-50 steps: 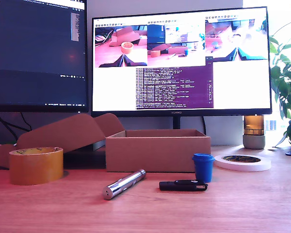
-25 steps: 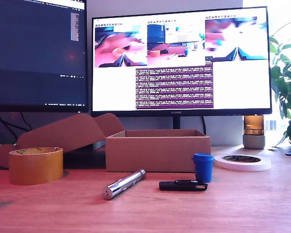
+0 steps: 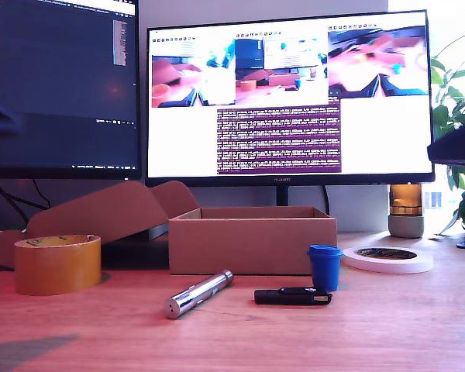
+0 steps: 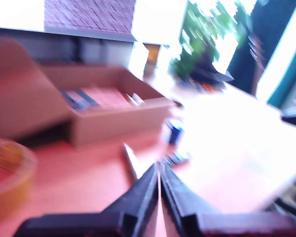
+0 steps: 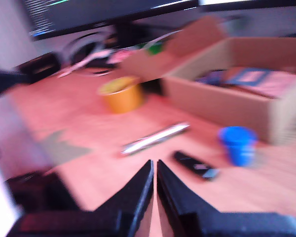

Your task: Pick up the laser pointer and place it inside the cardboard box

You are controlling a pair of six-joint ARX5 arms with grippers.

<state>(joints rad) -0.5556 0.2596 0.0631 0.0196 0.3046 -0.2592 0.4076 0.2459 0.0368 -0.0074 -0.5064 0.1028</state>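
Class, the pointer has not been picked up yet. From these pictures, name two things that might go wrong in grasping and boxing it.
1. The laser pointer is a smooth round cylinder lying flat on the table; it may roll or slip when an end effector closes on it.
2. The black stick and blue cup sit close beside it in front of the cardboard box, so either might get knocked on the approach or the carry.

low exterior camera faces the monitors across the wooden bench (image 3: 387, 333); both blurred wrist cameras look down, sharing the brown cardboard box (image 3: 252, 240) at upper left in the first and upper right in the second.
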